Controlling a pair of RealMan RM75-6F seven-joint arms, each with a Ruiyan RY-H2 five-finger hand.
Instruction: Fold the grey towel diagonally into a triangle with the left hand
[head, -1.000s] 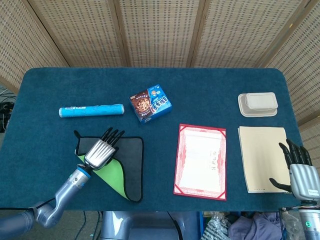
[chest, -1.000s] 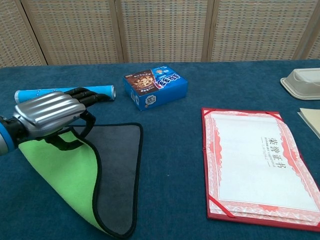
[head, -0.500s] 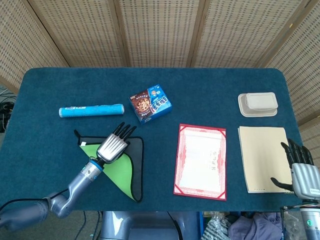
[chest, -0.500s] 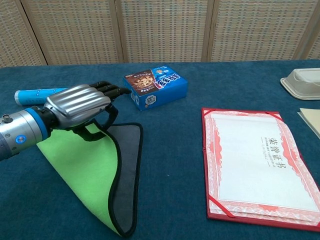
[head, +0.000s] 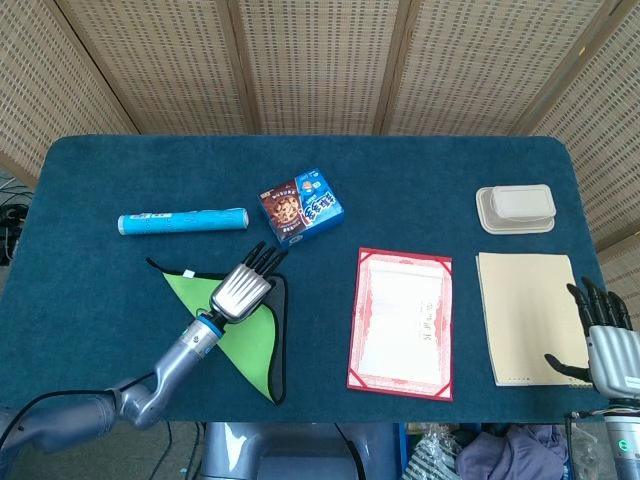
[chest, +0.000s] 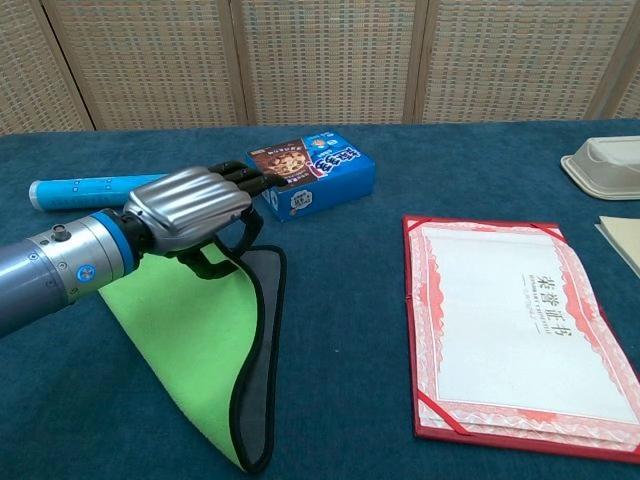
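Observation:
The grey towel (head: 279, 340) (chest: 262, 330) lies at the table's front left, folded over so its green underside (head: 235, 335) (chest: 190, 340) faces up as a triangle; only a thin grey strip shows along the right edge. My left hand (head: 243, 289) (chest: 195, 205) holds the folded-over corner above the towel's upper right corner, thumb under the cloth. My right hand (head: 606, 340) hangs at the front right edge, fingers apart, holding nothing.
A blue tube (head: 182, 221) (chest: 95, 188) lies behind the towel. A blue cookie box (head: 301, 206) (chest: 310, 172) stands just beyond my left hand. A red-framed certificate (head: 402, 321) (chest: 510, 330), a beige notebook (head: 530, 315) and a white lidded box (head: 515, 208) (chest: 605, 165) lie to the right.
My left hand has carried the towel's corner to the right across the cloth. The green flap now covers nearly all of the grey face. The right hand barely moved.

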